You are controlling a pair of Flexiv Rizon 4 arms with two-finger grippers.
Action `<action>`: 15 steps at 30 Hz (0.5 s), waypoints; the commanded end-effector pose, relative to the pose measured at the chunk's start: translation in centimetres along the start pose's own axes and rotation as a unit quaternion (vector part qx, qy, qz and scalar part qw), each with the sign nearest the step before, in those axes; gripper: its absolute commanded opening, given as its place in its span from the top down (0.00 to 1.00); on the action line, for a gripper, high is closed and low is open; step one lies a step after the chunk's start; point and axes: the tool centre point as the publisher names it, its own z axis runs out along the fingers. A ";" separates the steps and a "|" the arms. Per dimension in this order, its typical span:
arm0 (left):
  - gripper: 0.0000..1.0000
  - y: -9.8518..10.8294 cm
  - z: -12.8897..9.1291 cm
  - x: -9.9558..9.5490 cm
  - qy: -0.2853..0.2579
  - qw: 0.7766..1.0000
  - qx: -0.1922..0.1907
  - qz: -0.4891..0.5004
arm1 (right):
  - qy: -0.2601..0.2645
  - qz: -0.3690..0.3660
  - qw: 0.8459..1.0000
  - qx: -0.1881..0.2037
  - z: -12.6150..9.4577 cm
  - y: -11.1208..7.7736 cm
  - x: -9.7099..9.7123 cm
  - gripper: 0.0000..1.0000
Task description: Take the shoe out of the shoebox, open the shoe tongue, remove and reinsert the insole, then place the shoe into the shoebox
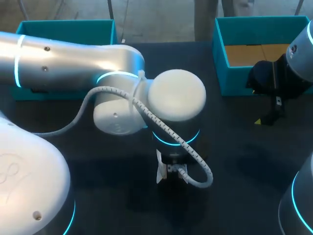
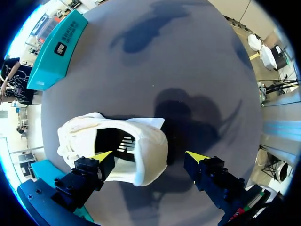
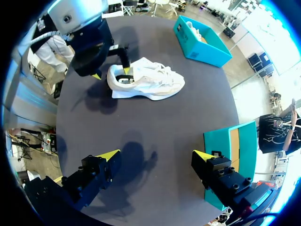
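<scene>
Fingers (image 2: 101, 157) spread astride shoe (image 2: 150, 150), shoebox (image 2: 54, 52) beyond

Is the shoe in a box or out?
Out. The shoe lies on the table, apart from the near box and the far box.

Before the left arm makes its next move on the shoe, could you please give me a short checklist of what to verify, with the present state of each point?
1. Shoe lying on the table, not in a box: ok.
2. Left pincer open, the shoe's heel wall between its fingers: ok.
3. Right pincer open, empty, apart from the shoe: ok.
4. Tongue pulled open: cannot tell.
5. Insole inside the shoe: cannot tell, the opening is dark.
6. Teal box beside the right pincer, free for the shoe: ok, its cardboard floor shows bare.
</scene>
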 end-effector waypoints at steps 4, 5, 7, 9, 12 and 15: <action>0.00 0.0 2.4 0.8 0.009 1.000 -0.006 0.000 | -0.001 0.000 1.000 0.001 0.1 0.0 0.0 0.00; 0.00 0.0 2.7 0.8 0.013 1.000 -0.008 -0.001 | -0.001 0.000 1.000 0.001 0.1 0.0 0.0 0.00; 0.00 0.2 3.2 1.0 0.016 1.000 -0.010 -0.002 | -0.001 0.000 1.000 0.001 0.1 0.0 0.0 0.00; 0.00 0.2 3.4 1.1 0.019 1.000 -0.011 -0.003 | -0.001 0.000 1.000 0.001 0.1 0.0 0.0 0.00; 0.00 0.1 3.6 1.2 0.022 1.000 -0.013 -0.004 | -0.001 0.000 1.000 0.001 0.1 0.0 0.0 0.00; 0.00 0.0 3.8 1.3 0.026 1.000 -0.013 -0.008 | -0.001 0.000 1.000 0.001 0.1 0.0 0.0 0.00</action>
